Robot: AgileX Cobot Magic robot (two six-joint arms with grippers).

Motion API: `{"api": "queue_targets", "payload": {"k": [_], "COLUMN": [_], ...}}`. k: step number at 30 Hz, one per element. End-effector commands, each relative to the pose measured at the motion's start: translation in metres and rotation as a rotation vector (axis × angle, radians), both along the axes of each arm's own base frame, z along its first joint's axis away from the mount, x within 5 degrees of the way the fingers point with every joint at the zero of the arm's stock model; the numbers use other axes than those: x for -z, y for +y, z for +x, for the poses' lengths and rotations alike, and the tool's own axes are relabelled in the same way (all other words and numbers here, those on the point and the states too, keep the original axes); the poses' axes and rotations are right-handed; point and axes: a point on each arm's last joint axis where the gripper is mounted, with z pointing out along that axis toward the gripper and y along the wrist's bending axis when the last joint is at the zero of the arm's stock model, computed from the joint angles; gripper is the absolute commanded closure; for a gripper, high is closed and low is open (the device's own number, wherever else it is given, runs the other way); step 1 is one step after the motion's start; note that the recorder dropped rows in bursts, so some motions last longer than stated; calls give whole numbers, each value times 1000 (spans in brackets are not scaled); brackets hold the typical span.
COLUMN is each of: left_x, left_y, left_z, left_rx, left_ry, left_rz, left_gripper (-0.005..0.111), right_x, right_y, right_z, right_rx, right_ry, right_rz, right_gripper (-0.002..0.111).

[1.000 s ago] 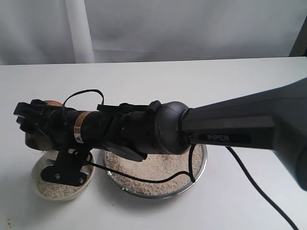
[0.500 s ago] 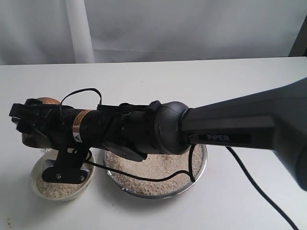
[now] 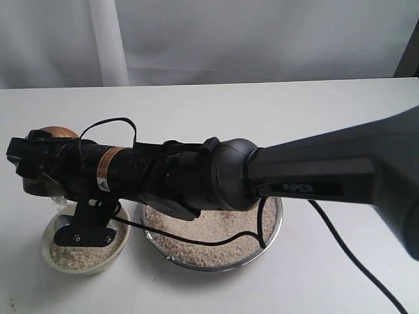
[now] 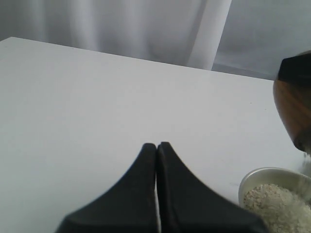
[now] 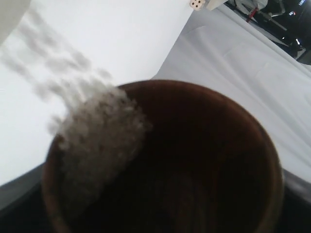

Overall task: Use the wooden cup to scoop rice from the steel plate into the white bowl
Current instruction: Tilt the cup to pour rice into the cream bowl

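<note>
My right arm reaches across the steel plate [image 3: 275, 226] to the left side. Its gripper [image 3: 31, 167] is shut on the wooden cup [image 3: 56, 133], which is tipped above the white bowl [image 3: 46, 238]. In the right wrist view the cup's dark inside [image 5: 194, 160] fills the lower middle of the frame, and rice [image 5: 97, 136] slides over its rim in a blurred stream. Rice lies in the bowl [image 3: 82, 257] and in the plate [image 3: 209, 239]. The left gripper [image 4: 156, 144] is shut and empty over bare table. Beside it show the cup [image 4: 291, 107] and the bowl [image 4: 247, 180].
The white table [image 3: 262, 118] extends behind the plate and bowl, backed by a white curtain [image 3: 196, 39]. A black cable [image 3: 353, 258] trails from the right arm across the table's right front. The arm's body covers much of the plate.
The right gripper has carried the cup a little further left and tipped it more. Rice now pours from it above the bowl. The left gripper is unchanged.
</note>
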Motion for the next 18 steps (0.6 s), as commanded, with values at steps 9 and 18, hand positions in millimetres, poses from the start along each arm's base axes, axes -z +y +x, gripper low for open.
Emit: {"api": "queue_targets", "payload": {"k": [9, 18], "left_x": [-2, -2], "left_y": [-1, -1], "left_z": [0, 0], "left_rx": [6, 6], "left_ry": [-13, -13], "left_rz": [-6, -6], "left_gripper": [107, 107], "right_x": [-12, -14], "right_y": [-1, -2], "right_z": [5, 8], "right_rx": [1, -1], "right_ry": [-47, -69], "right_rz": [76, 102], "right_gripper": [108, 108]}}
